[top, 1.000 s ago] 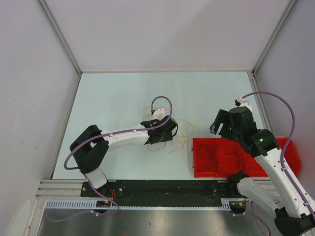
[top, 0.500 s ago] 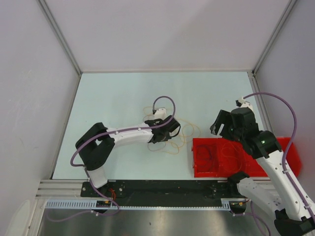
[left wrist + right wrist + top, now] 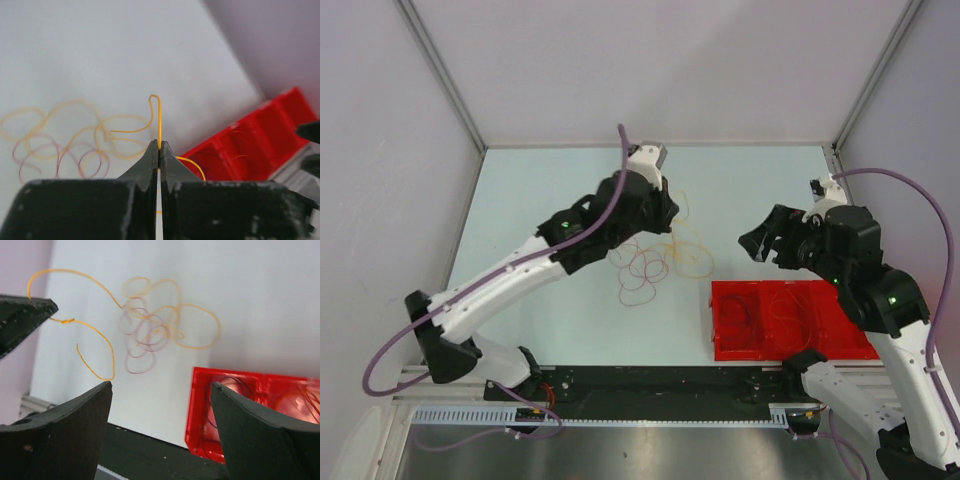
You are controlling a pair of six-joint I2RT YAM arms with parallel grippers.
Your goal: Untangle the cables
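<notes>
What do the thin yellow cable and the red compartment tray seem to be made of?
The thin yellow cable: probably plastic-coated wire with a smooth finish; it forms a stiff bent hook and springy loops. The red compartment tray: likely moulded plastic, glossy and slightly translucent; light glows through its walls.
</notes>
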